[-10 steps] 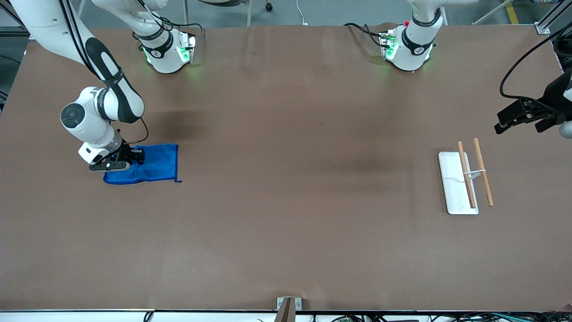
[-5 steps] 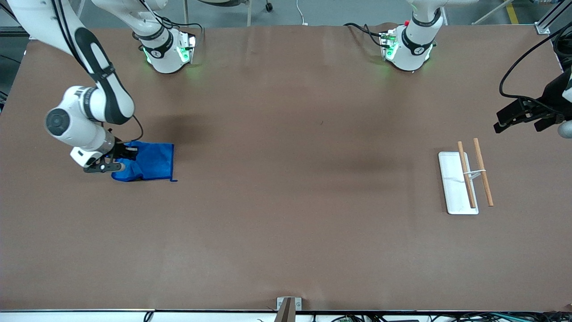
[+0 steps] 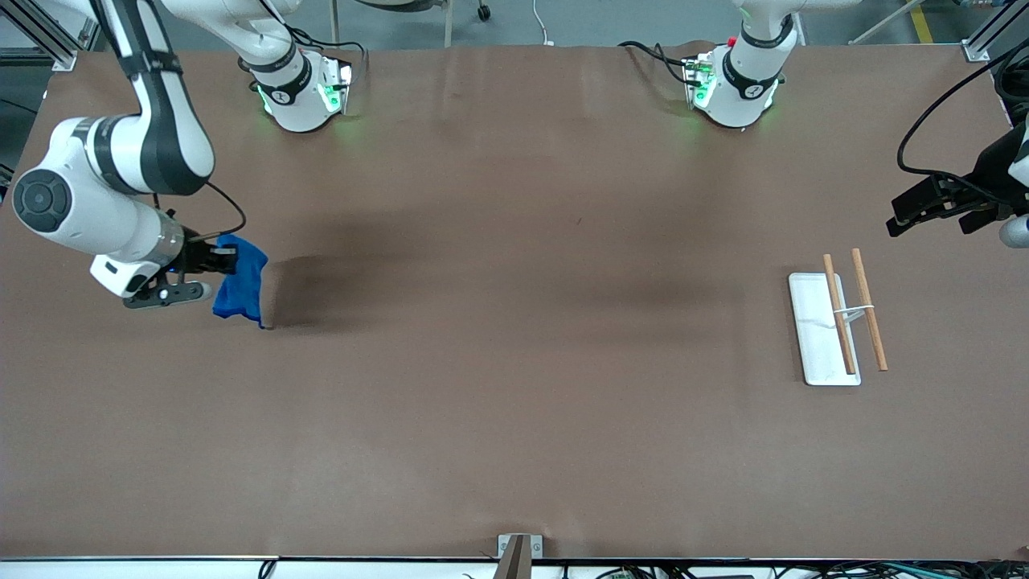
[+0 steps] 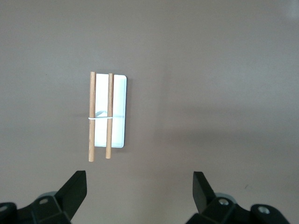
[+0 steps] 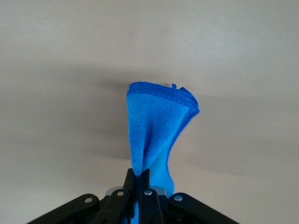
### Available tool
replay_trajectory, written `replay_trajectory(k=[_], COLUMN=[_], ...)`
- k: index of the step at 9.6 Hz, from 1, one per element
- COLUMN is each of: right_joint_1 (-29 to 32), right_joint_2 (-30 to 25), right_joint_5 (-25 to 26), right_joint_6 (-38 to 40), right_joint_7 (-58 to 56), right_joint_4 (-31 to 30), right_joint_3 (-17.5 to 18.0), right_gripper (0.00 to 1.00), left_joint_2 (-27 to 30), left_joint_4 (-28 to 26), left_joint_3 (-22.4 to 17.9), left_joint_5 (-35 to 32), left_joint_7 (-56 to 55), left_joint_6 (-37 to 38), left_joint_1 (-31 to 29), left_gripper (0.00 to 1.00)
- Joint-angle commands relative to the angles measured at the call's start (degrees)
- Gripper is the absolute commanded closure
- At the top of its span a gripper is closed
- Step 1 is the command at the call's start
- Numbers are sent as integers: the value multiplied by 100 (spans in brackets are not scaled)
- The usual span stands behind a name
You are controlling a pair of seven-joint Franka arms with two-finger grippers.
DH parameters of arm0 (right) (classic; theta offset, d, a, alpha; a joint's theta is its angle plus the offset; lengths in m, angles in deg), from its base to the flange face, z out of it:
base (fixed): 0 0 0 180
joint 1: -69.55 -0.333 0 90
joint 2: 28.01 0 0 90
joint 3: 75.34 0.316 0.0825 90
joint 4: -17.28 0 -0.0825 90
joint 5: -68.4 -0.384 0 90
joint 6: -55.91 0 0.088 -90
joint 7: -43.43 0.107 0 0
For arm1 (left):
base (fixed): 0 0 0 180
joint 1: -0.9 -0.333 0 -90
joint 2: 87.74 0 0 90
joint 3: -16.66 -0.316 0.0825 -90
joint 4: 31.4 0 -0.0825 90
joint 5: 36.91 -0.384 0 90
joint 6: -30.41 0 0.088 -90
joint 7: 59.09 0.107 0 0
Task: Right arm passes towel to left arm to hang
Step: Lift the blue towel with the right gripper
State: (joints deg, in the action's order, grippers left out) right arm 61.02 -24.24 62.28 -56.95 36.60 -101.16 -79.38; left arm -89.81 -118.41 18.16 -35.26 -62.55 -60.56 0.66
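Observation:
My right gripper (image 3: 219,259) is shut on one edge of the bright blue towel (image 3: 241,288) and holds it up over the right arm's end of the table. The towel hangs bunched from the fingers, and its lowest corner is at or just above the table. In the right wrist view the towel (image 5: 156,126) hangs folded from the shut gripper (image 5: 138,176). My left gripper (image 3: 932,215) is open and empty, up over the left arm's end of the table, and the left arm waits. In the left wrist view its gripper (image 4: 139,184) shows wide apart.
A white rack tray (image 3: 816,330) with two wooden rods (image 3: 854,314) across a wire stand sits near the left arm's end of the table. It also shows in the left wrist view (image 4: 119,112). A small metal bracket (image 3: 518,547) sits at the table's near edge.
My right gripper has lifted the towel off the table and drawn it toward the right arm's end. The towel went from lying spread to hanging bunched. The left arm has not moved.

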Motion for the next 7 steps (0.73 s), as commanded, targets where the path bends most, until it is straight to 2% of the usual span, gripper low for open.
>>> replay_trajectory(k=[1, 2, 3, 5, 7], right_joint_1=[-787, -1156, -1560, -2403, -3396], right_joint_2=[1, 27, 36, 124, 509], right_joint_5=[-973, -1692, -2744, -4171, -5778], right_joint_6=[308, 213, -171, -1364, -2822], right_joint_7=[497, 515, 542, 594, 604], right_joint_4=[496, 646, 726, 735, 962], right_joint_3=[-18, -18, -27, -27, -27], right_gripper=[100, 100, 100, 100, 100], left_joint_2=[-30, 5, 14, 14, 5], left_joint_4=[-140, -219, -263, -447, -728], left_joint_3=[44, 140, 237, 237, 220], left_joint_5=[107, 107, 316, 1438, 2562], left_joint_7=[92, 13, 4, 91, 109], left_joint_6=[53, 53, 105, 220, 290], left_joint_1=[76, 77, 59, 24, -11], left_gripper=[0, 0, 0, 0, 0])
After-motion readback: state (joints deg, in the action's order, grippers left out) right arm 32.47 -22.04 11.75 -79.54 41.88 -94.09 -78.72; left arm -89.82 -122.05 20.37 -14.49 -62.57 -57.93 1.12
